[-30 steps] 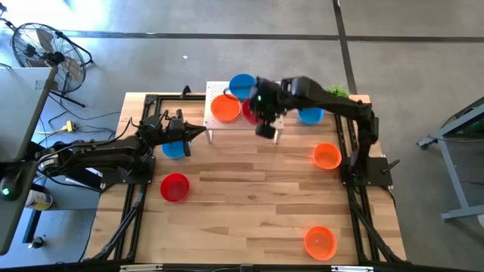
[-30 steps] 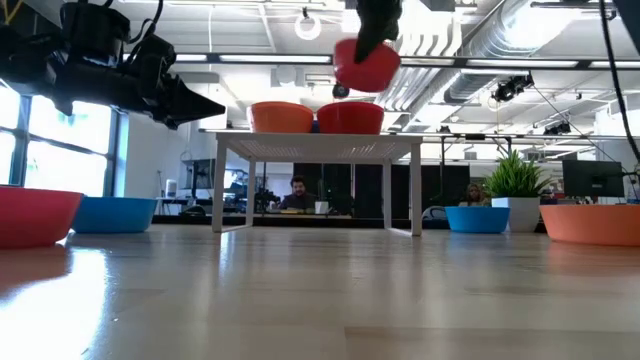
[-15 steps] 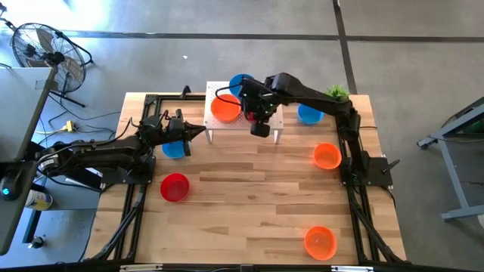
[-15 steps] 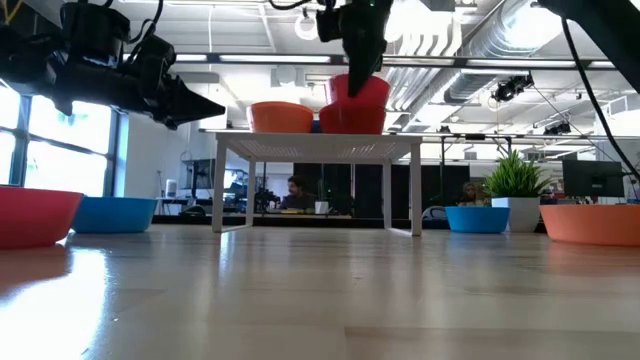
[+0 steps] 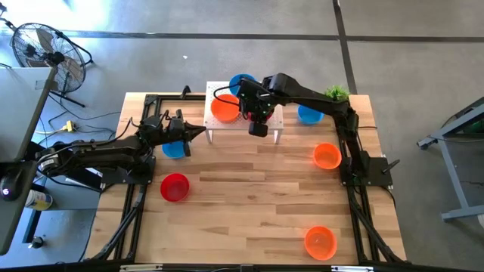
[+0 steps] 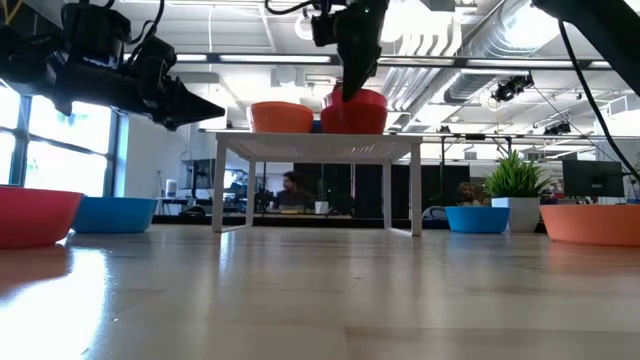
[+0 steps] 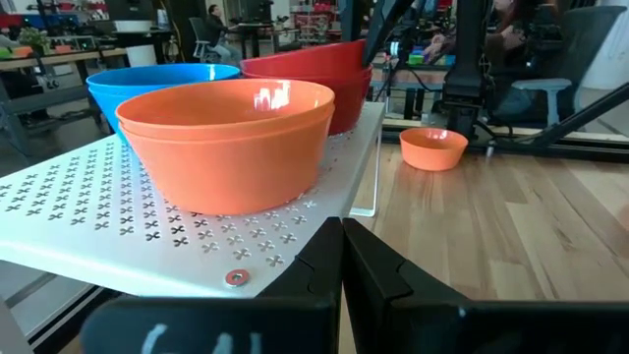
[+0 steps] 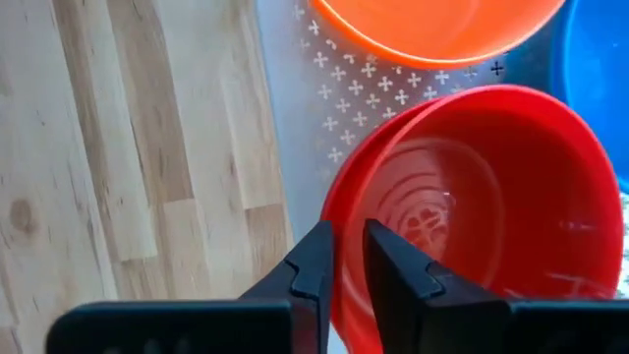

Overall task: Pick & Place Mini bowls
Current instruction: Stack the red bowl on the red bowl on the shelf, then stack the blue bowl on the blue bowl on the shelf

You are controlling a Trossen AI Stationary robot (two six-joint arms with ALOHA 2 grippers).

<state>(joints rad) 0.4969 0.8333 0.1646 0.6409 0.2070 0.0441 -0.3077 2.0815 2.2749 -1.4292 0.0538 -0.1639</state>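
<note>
The red mini bowl point(image 8: 472, 206) sits on the white perforated stand point(image 5: 227, 125), which is at the far edge of the worktop point(image 5: 249, 196), near its middle. In the left wrist view it seems to rest inside a second red bowl, but this I cannot tell for sure. Just beside it on the stand are an orange mini bowl point(image 5: 224, 109) and, behind, a blue mini bowl point(image 5: 240, 81).

The right tool point(image 8: 349, 258) is over the stand. Its two fingers are a little apart, with the rim of the red mini bowl in the narrow gap between them; whether they press the rim or are only around it is not clear.

Other mini bowls lie on the worktop itself: a blue one point(image 5: 308, 114) by the far right corner near the small green plant point(image 5: 337, 92), an orange one point(image 5: 327, 156) near the right edge, another orange one point(image 5: 319, 242) by the near right corner, a red one point(image 5: 175, 187) toward the left edge, and a blue one point(image 5: 175, 149) partly under the left arm.

The left tool point(image 5: 198, 131) hangs just beside the left side of the stand, above the worktop, with its fingers pressed together and nothing between them.
</note>
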